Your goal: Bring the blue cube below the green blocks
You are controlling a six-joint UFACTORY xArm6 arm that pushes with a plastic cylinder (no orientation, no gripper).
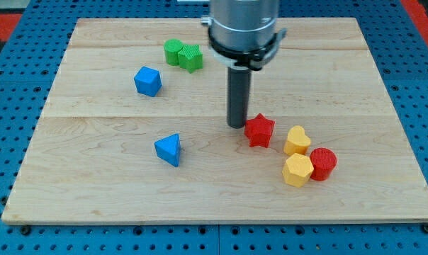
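Observation:
The blue cube (pixel 148 81) sits on the wooden board (pixel 93 177) at the upper left. Two green blocks touch each other above and to its right: a green round one (pixel 173 51) and a green star-like one (pixel 190 57). My tip (pixel 236 125) rests on the board near the middle, just left of the red star (pixel 259 131), close to touching it. The tip is well to the right of the blue cube and below the green blocks.
A blue triangular block (pixel 169 149) lies lower left of the tip. At the lower right stand a yellow heart-like block (pixel 297 140), a yellow hexagonal block (pixel 297 170) and a red cylinder (pixel 322 163), close together.

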